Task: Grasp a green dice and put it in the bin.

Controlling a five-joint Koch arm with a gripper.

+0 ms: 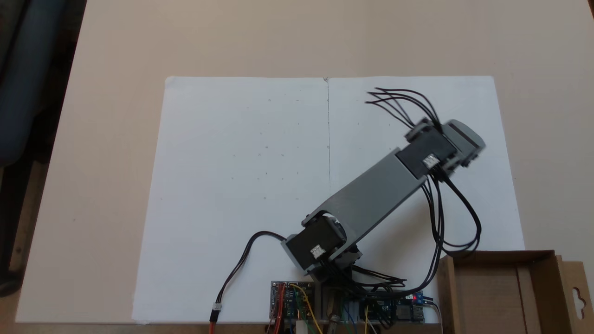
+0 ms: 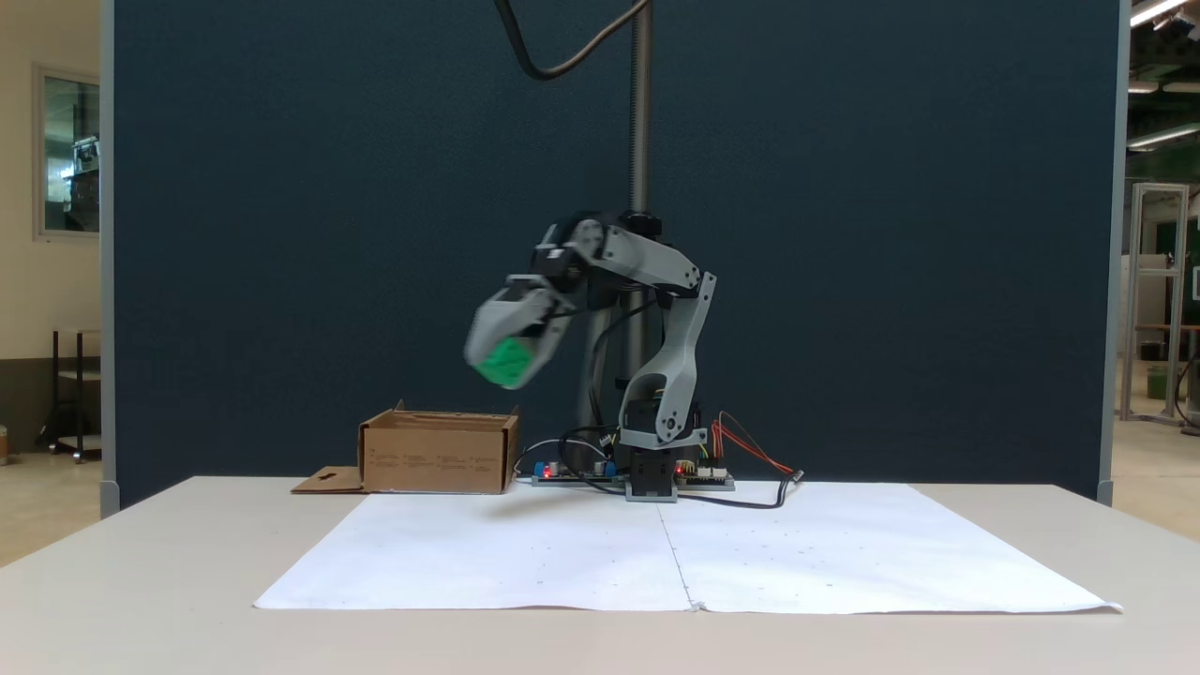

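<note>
The green dice (image 2: 500, 359) hangs well above the table, and my gripper (image 2: 506, 372) is shut on it, with grey fingers (image 2: 489, 323) on both sides. The image there is motion-blurred. The bin (image 2: 436, 457), a shallow brown cardboard box, stands on the table below and to the left of the gripper in this fixed view. In the fixed view from above, the bin (image 1: 487, 292) sits at the bottom right with its hang-hole flap (image 1: 577, 297) at the edge. There the arm's wrist (image 1: 441, 150) reaches up and right over the paper and hides the dice.
Two white paper sheets (image 1: 246, 185) cover the table's middle. Circuit boards (image 1: 290, 299) and loose black cables (image 1: 445, 218) cluster around the arm's base, next to the bin. A dark partition (image 2: 281, 234) and a metal pole (image 2: 640, 112) stand behind the arm.
</note>
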